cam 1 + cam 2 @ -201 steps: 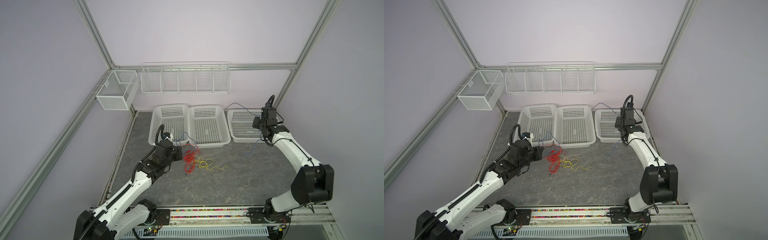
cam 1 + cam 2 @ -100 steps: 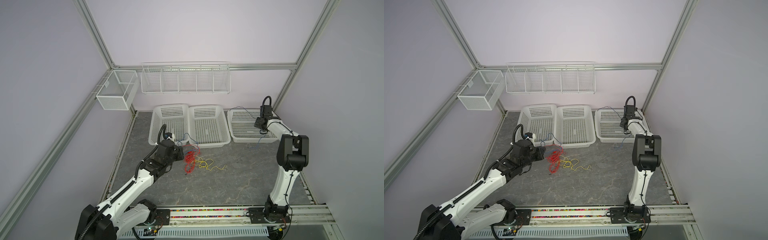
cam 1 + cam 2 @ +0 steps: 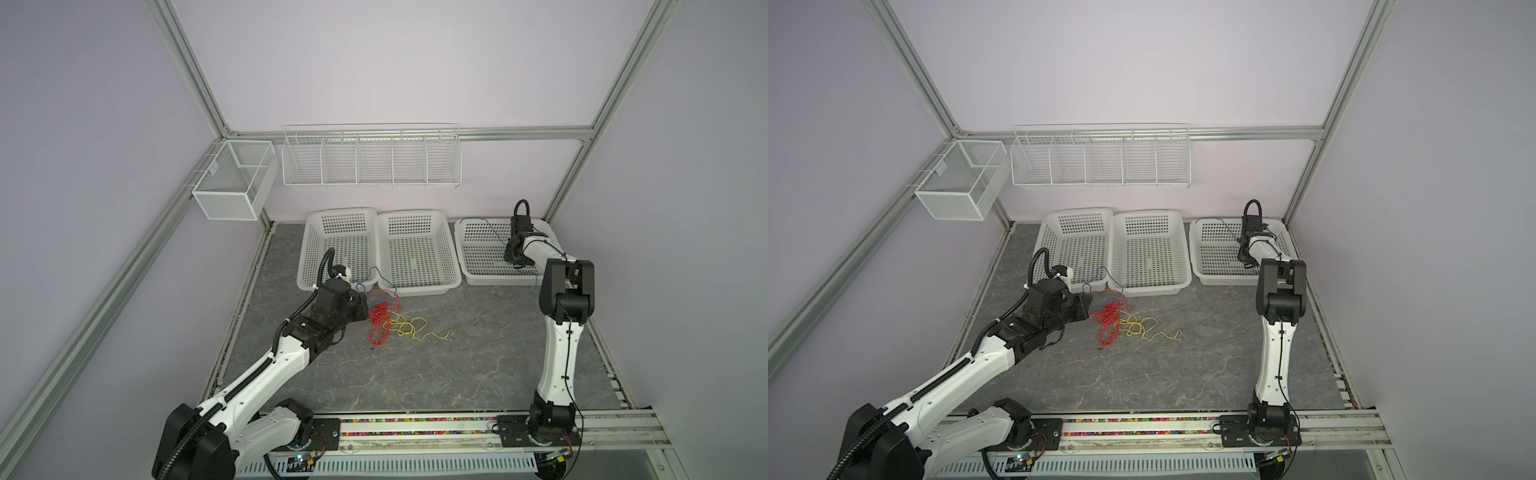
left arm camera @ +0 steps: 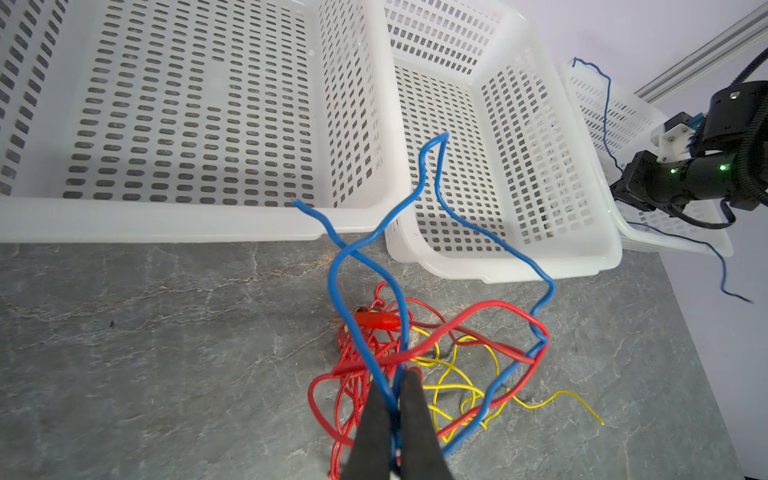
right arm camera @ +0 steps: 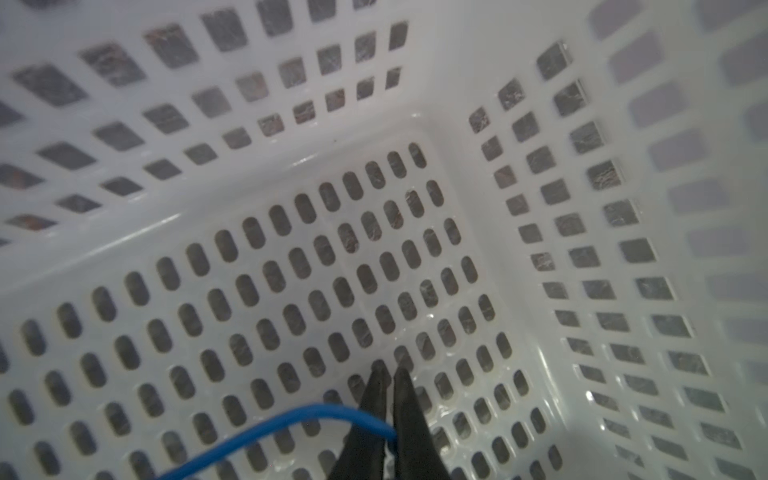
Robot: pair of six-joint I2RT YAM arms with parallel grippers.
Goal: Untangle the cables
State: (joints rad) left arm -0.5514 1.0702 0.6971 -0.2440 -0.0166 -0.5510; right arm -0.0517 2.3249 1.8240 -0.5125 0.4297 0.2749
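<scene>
Cables: a thin red wire, a thin yellow wire and a thin blue wire are snarled together on the grey marbled desk. A second blue wire, equally thin, lies well apart from them.
Tangle place: just in front of the left basket and the middle basket, both white perforated plastic, near where the two meet.
Red wire: bunched in tight loops on the side nearest my left arm. One wide arc is lifted over the heap in the left wrist view.
Yellow wire: loose curls on the desk beside the red bunch, with the free end trailing toward my right arm's side.
Blue wire: rises out of the heap in tall bends before the basket fronts and crosses itself once above the red loops.
My left fingers: pressed together with the blue wire pinched between them. A red strand runs across just past the tips.
Second blue wire: one end sticks up at the far left corner of the right basket, also white perforated plastic. From there it runs down to my right fingers, and another stretch hangs over the basket's near rim.
My right fingers: inside the right basket, close above its slotted floor near a corner. They are almost closed, with a hairline gap at the tips, and the second blue wire is gripped between them lower down.
</scene>
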